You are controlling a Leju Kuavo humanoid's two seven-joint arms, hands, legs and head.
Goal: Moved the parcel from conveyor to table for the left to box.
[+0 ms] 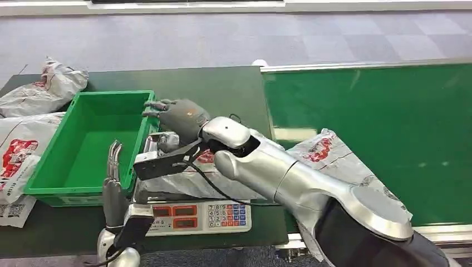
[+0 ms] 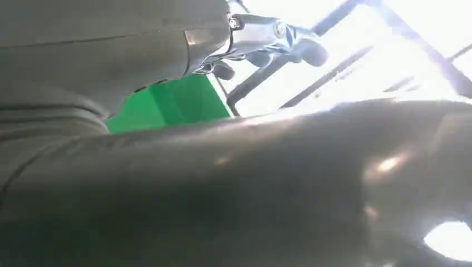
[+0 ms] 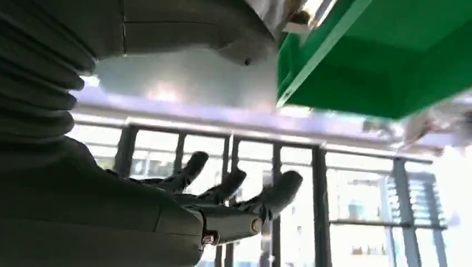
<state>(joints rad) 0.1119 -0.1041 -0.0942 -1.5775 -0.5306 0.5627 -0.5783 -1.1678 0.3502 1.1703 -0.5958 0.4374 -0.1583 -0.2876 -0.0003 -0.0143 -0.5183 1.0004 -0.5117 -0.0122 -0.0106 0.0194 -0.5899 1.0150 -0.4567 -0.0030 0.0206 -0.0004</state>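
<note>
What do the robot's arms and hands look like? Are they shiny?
Yes. The right arm is shiny silver with rounded shells, a black band near the shoulder, and a thin black cable along it. The right hand is dark grey with a ribbed grey cover at the wrist. The left hand has slim grey metallic fingers.

The box [image 1: 89, 147] is bright green, and the conveyor [image 1: 378, 139] on the right is a darker green. The parcel [image 1: 328, 156] is white with red print. The scale [image 1: 200, 216] shows red displays and blue and red keys on white.
</note>
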